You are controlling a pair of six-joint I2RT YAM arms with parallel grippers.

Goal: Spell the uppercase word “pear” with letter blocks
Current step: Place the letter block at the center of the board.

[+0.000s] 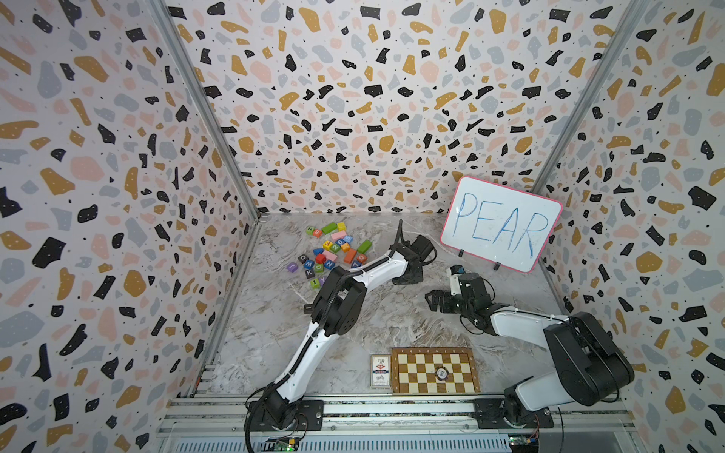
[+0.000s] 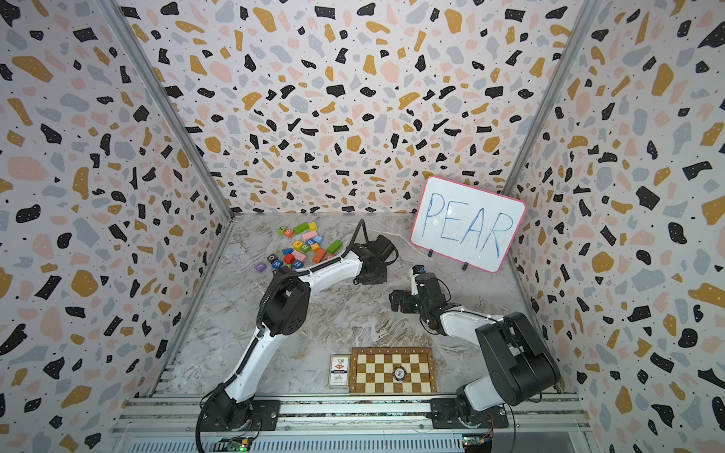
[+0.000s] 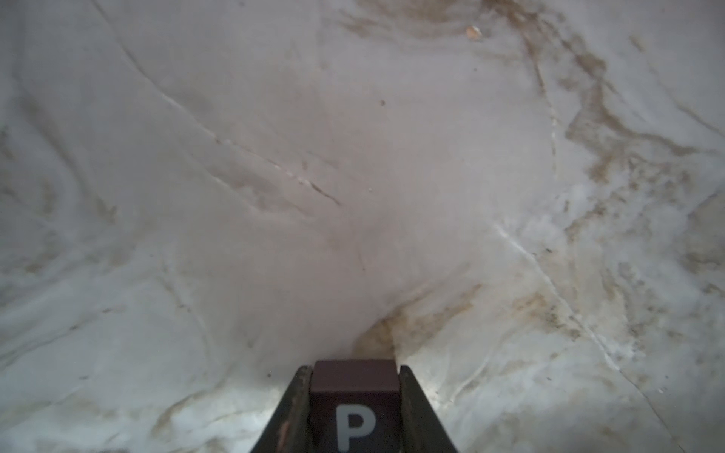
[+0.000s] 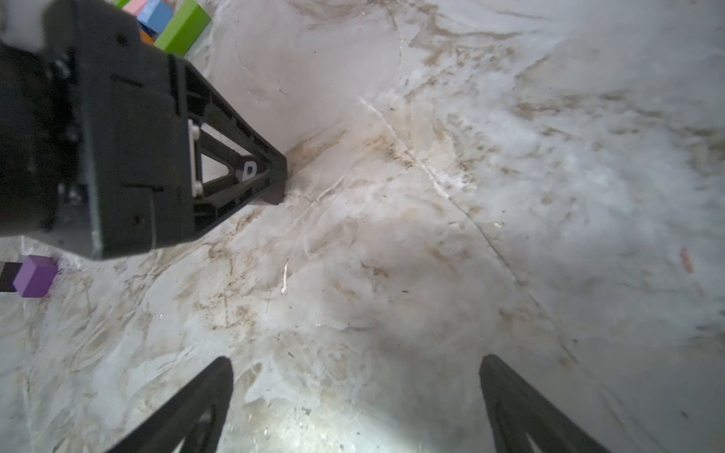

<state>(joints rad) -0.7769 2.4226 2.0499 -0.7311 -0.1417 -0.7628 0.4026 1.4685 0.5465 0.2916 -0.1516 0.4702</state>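
Marble tabletop beneath left hand, angled downward, clamping P block.

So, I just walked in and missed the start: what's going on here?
A two-armed robot is spelling PEAR, as the whiteboard shows. The left gripper has its jaws shut on the dark P block, down at the marble table, away from the pile of coloured blocks. The right gripper hangs open and empty nearby. No other letter is laid out yet.

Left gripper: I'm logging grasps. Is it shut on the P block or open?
Shut on the P block: in the left wrist view the left gripper presses against two opposite sides of it, with no gap showing.
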